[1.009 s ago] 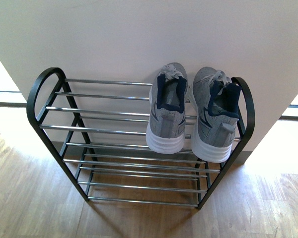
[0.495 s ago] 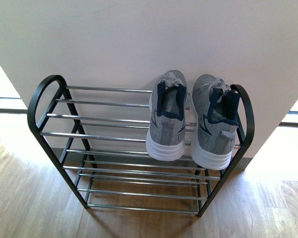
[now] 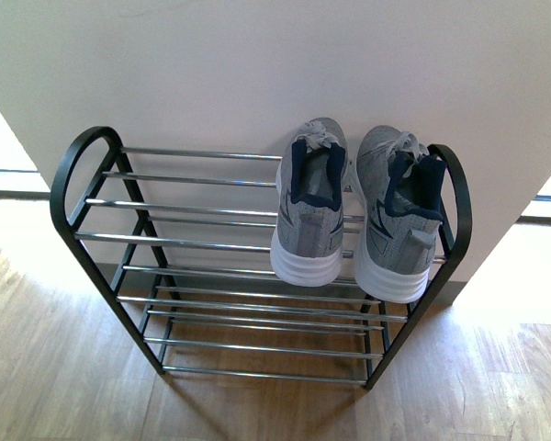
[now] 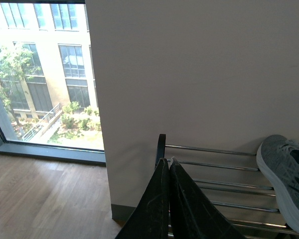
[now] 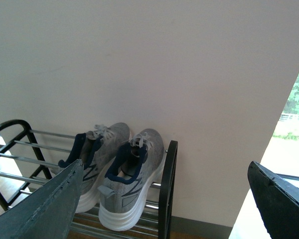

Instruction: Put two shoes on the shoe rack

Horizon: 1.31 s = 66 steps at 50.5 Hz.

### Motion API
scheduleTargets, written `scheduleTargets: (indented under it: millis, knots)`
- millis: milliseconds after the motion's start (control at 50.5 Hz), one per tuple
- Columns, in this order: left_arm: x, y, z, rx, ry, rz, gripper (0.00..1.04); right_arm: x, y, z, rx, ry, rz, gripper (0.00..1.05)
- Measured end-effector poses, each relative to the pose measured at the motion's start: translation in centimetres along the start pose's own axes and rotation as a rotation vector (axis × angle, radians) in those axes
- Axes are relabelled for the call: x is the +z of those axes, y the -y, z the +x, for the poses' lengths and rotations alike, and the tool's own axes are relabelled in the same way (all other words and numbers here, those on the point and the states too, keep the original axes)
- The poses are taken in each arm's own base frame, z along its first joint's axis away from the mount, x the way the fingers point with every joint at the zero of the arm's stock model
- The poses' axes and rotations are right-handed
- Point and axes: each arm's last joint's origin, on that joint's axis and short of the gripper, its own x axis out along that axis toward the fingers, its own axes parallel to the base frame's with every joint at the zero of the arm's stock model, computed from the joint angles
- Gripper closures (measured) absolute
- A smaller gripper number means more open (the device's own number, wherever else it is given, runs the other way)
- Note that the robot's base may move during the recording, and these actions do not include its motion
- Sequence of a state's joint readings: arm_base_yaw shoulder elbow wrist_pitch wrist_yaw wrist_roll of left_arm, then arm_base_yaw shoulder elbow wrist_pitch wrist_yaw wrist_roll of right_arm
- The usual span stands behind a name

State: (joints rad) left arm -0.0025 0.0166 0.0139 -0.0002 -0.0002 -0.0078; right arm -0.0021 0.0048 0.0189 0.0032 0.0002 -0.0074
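Two grey knit shoes with navy lining and white soles stand side by side at the right end of the shoe rack's (image 3: 69, 179) top tier, heels toward me: the left shoe (image 3: 310, 207) and the right shoe (image 3: 399, 220). Neither arm shows in the front view. My left gripper (image 4: 168, 162) is shut with nothing in it and hangs off the rack's (image 4: 209, 149) left end, a grey toe (image 4: 284, 169) showing at the edge. My right gripper (image 5: 165, 164) is open and empty, well back from both shoes (image 5: 132, 174) and the rack's right loop (image 5: 168, 189).
The rack stands against a white wall (image 3: 257, 64) on a wooden floor (image 3: 64, 386). Its lower tiers and the left part of the top tier hold nothing. A floor-level window (image 4: 40, 74) lies left of the wall, and bright daylight (image 5: 294, 129) to the right.
The front view has bobbed: rack and shoes sat a little lower in the picture half a second ago and are back where they were. The shoes have not shifted on the rack.
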Motion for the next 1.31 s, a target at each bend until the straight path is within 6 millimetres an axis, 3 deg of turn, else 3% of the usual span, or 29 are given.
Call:
scheduleTargets:
  millis: [59,416,594,1306]
  knots:
    - [0.00,0.00,0.00,0.000,0.000,0.000,1.01,0.01,0.00,0.00,0.000,0.000,0.000,0.09]
    - [0.00,-0.01,0.00,0.002,0.000,0.000,0.30,0.01,-0.01,0.00,0.003,0.000,0.000,0.09]
    - [0.00,0.00,0.00,-0.002,0.000,0.002,0.08,0.01,0.00,0.00,-0.002,0.000,0.000,0.09]
    - [0.00,-0.01,0.00,0.005,0.000,0.002,0.09,0.00,-0.02,-0.01,0.006,0.000,0.000,0.09]
